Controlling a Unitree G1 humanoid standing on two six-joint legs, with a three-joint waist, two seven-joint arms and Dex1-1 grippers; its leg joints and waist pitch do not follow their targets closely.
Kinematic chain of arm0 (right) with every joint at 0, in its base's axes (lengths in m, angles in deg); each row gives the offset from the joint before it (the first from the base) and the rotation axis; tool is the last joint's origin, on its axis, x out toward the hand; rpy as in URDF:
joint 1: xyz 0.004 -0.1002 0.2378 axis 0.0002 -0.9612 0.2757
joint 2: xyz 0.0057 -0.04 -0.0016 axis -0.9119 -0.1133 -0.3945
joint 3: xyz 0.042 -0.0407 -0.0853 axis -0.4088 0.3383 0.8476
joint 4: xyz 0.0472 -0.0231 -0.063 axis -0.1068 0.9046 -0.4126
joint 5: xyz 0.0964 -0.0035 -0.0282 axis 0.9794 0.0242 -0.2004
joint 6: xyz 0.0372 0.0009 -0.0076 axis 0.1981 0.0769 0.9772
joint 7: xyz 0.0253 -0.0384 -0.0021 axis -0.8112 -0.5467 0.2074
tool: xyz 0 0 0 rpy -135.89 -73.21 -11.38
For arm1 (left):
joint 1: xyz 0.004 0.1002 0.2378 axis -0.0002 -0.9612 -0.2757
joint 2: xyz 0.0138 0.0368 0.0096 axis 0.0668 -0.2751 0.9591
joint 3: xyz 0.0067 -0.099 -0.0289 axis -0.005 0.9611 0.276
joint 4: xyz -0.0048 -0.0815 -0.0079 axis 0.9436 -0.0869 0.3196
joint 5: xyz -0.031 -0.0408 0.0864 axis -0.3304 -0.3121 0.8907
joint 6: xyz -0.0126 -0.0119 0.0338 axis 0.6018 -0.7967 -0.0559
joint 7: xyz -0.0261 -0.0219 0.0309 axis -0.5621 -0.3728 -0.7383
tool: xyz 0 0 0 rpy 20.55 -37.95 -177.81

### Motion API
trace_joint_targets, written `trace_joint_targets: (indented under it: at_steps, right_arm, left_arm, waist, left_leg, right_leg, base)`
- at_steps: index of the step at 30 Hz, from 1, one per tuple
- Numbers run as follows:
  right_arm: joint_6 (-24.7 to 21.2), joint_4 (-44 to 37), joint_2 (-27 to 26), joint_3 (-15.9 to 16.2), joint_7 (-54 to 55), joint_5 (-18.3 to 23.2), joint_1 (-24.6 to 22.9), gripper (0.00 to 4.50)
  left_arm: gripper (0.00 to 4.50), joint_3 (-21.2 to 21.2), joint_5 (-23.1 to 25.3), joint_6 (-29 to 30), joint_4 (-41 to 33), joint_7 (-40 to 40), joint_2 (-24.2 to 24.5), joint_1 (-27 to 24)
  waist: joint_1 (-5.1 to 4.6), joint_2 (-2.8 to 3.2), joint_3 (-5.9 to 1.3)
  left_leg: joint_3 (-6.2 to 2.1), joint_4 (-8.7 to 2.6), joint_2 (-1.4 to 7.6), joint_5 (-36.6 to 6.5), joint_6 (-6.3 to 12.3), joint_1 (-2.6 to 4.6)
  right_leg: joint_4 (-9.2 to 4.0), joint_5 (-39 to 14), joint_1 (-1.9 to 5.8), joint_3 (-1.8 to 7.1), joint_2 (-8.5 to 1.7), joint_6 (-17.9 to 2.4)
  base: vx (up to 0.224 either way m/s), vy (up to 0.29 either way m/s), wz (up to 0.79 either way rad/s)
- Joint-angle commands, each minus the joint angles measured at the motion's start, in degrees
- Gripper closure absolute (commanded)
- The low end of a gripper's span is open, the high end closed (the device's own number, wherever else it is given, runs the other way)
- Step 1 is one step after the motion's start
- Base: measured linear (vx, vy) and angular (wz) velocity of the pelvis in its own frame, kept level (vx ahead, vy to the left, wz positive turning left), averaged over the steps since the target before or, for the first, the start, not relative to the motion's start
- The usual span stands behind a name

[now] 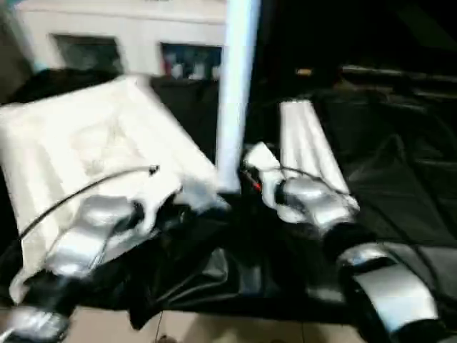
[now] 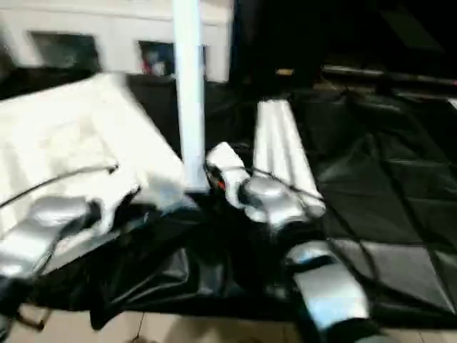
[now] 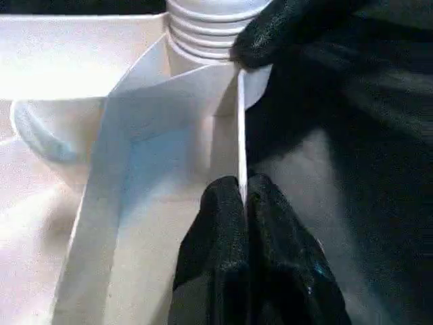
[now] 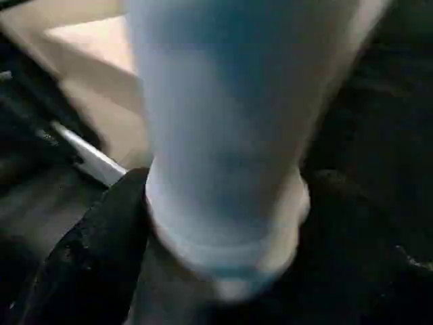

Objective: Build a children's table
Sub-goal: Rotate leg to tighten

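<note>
Children's table [image 1: 93,150] lies on black sheet [image 1: 400,186] before cabinet [image 1: 136,36].

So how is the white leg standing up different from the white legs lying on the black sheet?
The upright leg stands at a corner of the tabletop; the spare legs lie flat on the black sheet. The upright leg is single; the spare legs lie side by side. The upright leg has the right end effector at its base; the spare legs lie untouched beside the right arm. All are white and round.
</note>
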Motion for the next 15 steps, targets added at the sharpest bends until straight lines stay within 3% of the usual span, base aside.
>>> trace_joint_targets:
  at_steps: [1,3,7,15]
  right_arm:
    - [1.42,-1.68,0.98,0.55,-2.03,-0.83,-0.40,0.65]
    - [1.17,-3.27,2.10,0.03,-5.19,0.43,-0.87,0.65]
    - [0.49,-4.76,2.92,0.22,-7.95,1.22,-1.22,0.65]
    - [-1.28,-7.20,3.78,1.18,-15.28,3.26,-2.10,1.27]
  left_arm:
    - [4.50,-1.99,-2.01,-1.26,-3.31,3.94,0.18,0.05]
    - [4.50,-1.81,-2.76,-1.00,-4.39,5.83,1.37,-0.64]
    - [4.50,-1.61,-2.88,-1.28,-4.52,6.41,1.99,-0.83]
    - [4.50,-1.14,-3.41,-2.07,-4.58,9.17,4.56,-1.12]
  waist:
    - [-0.04,0.86,-4.24]
    - [0.10,0.88,-4.07]
    - [0.10,0.89,-3.98]
    - [0.23,0.90,-4.25]
  left_leg:
    - [0.38,-3.49,1.37,-8.66,3.92,0.80]
    - [0.19,-3.77,1.38,-10.83,2.19,0.81]
    - [0.10,-3.87,1.33,-12.52,1.05,0.87]
    - [0.08,-3.65,1.24,-9.84,1.84,0.68]
  right_leg:
    - [-3.11,-1.65,3.44,2.60,-3.22,-15.81]
    - [-3.40,-5.52,3.50,2.67,-3.28,-14.61]
    - [-3.62,-7.98,3.44,2.72,-3.28,-13.60]
    - [-3.23,-4.30,3.55,2.61,-3.13,-14.35]
  base:
    - [0.000,0.000,0.00]
    - [0.000,0.000,0.00]
    - [0.000,0.000,0.00]
    - [0.000,0.000,0.00]
